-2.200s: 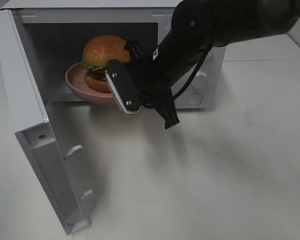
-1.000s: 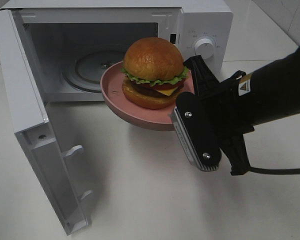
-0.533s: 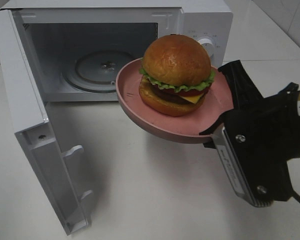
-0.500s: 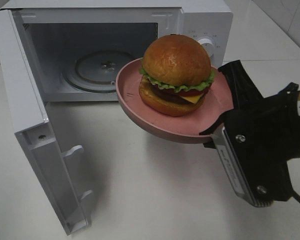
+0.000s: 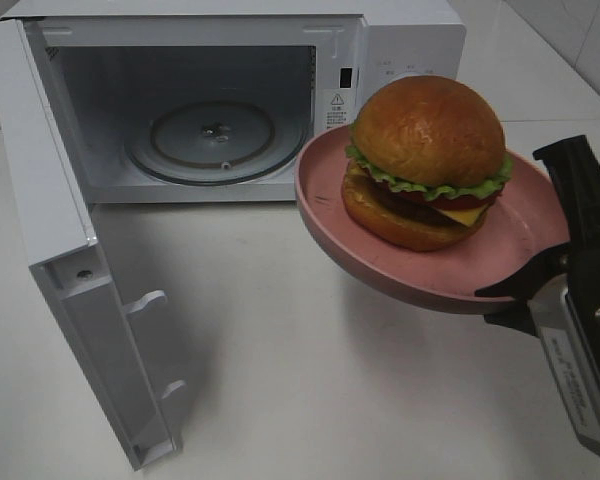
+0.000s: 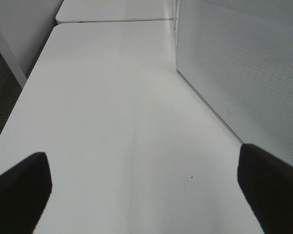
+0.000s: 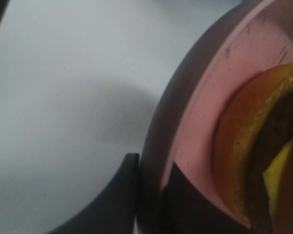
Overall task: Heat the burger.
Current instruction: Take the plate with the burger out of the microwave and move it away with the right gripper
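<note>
The burger (image 5: 428, 160), with its golden bun, lettuce, tomato and cheese, sits on a round pink plate (image 5: 325, 215). The plate hangs in the air outside and to the right of the open microwave (image 5: 400, 40). My right gripper (image 5: 552, 262) is shut on the plate's right rim. The right wrist view shows the same grip up close: gripper (image 7: 151, 168), plate (image 7: 205, 107), burger (image 7: 244, 146). My left gripper (image 6: 141, 180) is open over bare table, with nothing between its fingers.
The microwave door (image 5: 70, 260) stands swung out at the left, reaching toward the table's front. The glass turntable (image 5: 215, 135) inside is bare. A white dotted microwave panel (image 6: 244, 73) stands beside my left gripper. White table (image 5: 280, 380) lies in front.
My right gripper has drawn the plate and burger out of the microwave cavity, moving right and toward the front. The turntable is now uncovered. The left gripper has not visibly moved.
</note>
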